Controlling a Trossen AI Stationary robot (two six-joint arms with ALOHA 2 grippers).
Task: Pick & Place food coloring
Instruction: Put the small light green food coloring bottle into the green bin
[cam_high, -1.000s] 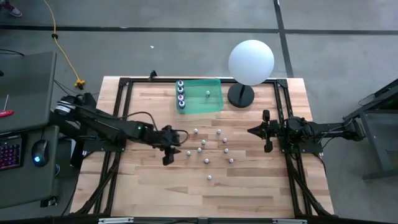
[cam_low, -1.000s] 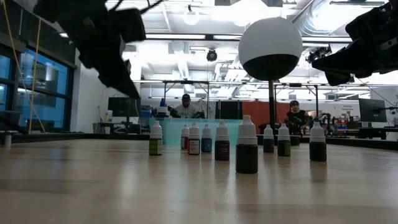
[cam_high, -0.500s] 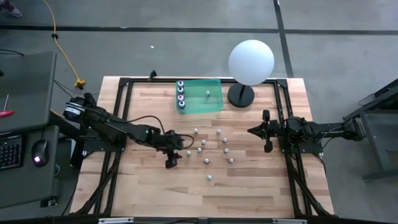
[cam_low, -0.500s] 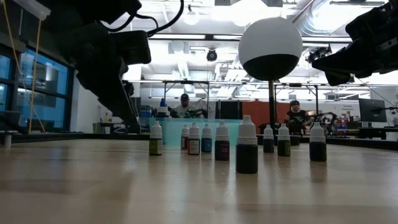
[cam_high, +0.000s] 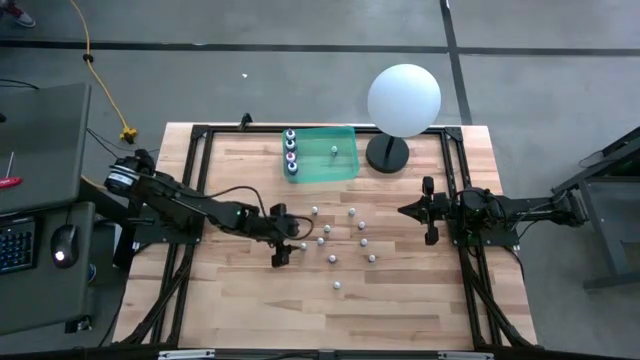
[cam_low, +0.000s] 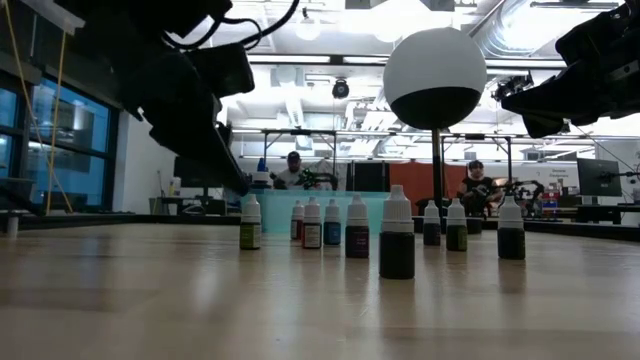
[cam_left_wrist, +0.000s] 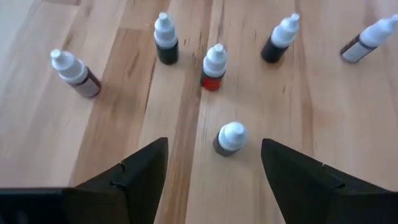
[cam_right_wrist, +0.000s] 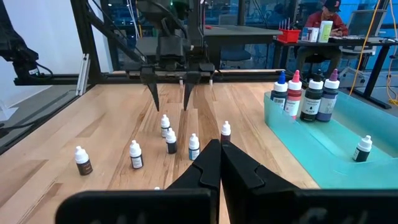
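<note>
- The left gripper (cam_left_wrist: 214, 168) is hanging with its fingers spread wide and empty around a small white-capped bottle (cam_left_wrist: 230, 138) at the lower centre of the left wrist view.
- The right gripper (cam_high: 404, 211) is waiting clenched at centre right of the high view.
- More food coloring (cam_high: 340, 235) is standing scattered mid-frame (some already in the green tray (cam_high: 345, 165), upper centre).
- Judging by looks, the bottle is light, stiff, tippy; gripping the body below the cap seems safest.

Crowded bottles (cam_high: 333, 235); clear near table (cam_high: 400, 310).
</note>
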